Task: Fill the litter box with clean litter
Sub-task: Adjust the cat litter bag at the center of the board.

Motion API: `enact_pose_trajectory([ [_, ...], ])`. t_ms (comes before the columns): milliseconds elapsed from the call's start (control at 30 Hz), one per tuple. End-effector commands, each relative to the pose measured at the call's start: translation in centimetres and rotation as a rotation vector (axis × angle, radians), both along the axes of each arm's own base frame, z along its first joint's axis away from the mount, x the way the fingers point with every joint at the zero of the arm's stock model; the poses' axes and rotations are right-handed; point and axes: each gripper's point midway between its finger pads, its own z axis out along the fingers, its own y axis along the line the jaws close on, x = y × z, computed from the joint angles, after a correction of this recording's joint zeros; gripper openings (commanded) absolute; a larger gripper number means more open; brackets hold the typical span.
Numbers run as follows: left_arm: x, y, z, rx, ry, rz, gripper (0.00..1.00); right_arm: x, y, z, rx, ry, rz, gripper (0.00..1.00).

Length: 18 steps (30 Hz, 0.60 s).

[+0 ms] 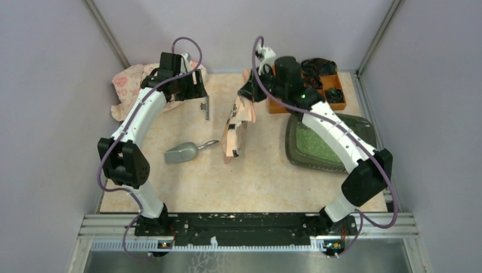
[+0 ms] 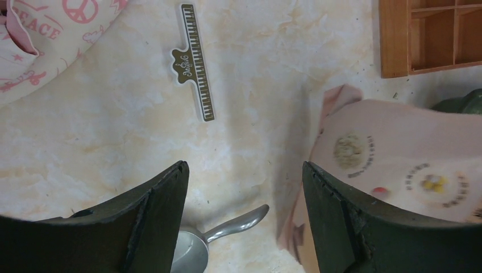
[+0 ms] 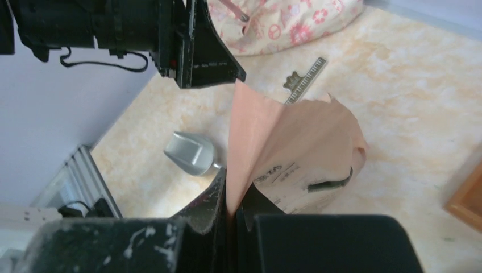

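Observation:
The dark grey-green litter box (image 1: 359, 126) sits at the right, partly under my right arm. Light-green clean litter (image 1: 308, 143) covers its floor. The pink printed bag (image 1: 234, 129) stands at the table's middle, and shows in the right wrist view (image 3: 295, 136) and the left wrist view (image 2: 398, 153). My right gripper (image 1: 250, 91) (image 3: 232, 196) is shut on the bag's top edge. My left gripper (image 1: 198, 85) (image 2: 244, 168) is open and empty, left of the bag, above the table. The grey scoop (image 1: 182, 152) (image 2: 219, 236) (image 3: 190, 151) lies left of the bag.
An orange compartment organiser (image 1: 335, 105) (image 2: 392, 40) with dark items stands at the back right. A pink patterned cloth (image 1: 129, 85) (image 2: 34, 40) lies at the back left. A piano-key clip (image 1: 204, 108) (image 2: 193, 62) (image 3: 305, 79) lies between the cloth and the bag.

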Motion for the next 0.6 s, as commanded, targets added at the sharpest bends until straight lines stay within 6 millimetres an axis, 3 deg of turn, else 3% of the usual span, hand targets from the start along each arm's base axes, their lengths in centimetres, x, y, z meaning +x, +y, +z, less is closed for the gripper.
enact_pose_trajectory([
  [0, -1.1, -0.3, 2.0, -0.011, -0.037, -0.031, 0.79, -1.4, -0.8, 7.1, -0.195, -0.135, 0.049, 0.0],
  [67, -1.3, -0.2, 2.2, -0.01, -0.041, -0.034, 0.79, -2.1, -0.2, 8.2, -0.27, -0.151, 0.076, 0.0],
  [100, -1.4, -0.2, 2.3, -0.008, -0.042, -0.034, 0.79, -2.6, 0.1, 9.7, -0.291, -0.18, 0.086, 0.0],
  [200, -1.6, 0.0, 2.7, -0.001, -0.054, -0.031, 0.79, -3.6, 1.5, 9.0, -0.429, -0.215, 0.123, 0.0],
  [333, -1.9, 0.2, 3.0, 0.003, -0.054, -0.027, 0.79, -3.3, 2.0, 8.4, -0.543, -0.239, 0.076, 0.0],
  [433, -2.3, 0.4, 3.2, 0.009, -0.051, -0.027, 0.79, -2.8, 0.7, 8.8, -0.62, -0.27, -0.048, 0.0],
  [567, -2.4, 0.5, 3.4, 0.017, -0.056, -0.029, 0.8, -1.9, -1.6, 5.5, -0.892, -0.337, -0.199, 0.0],
])
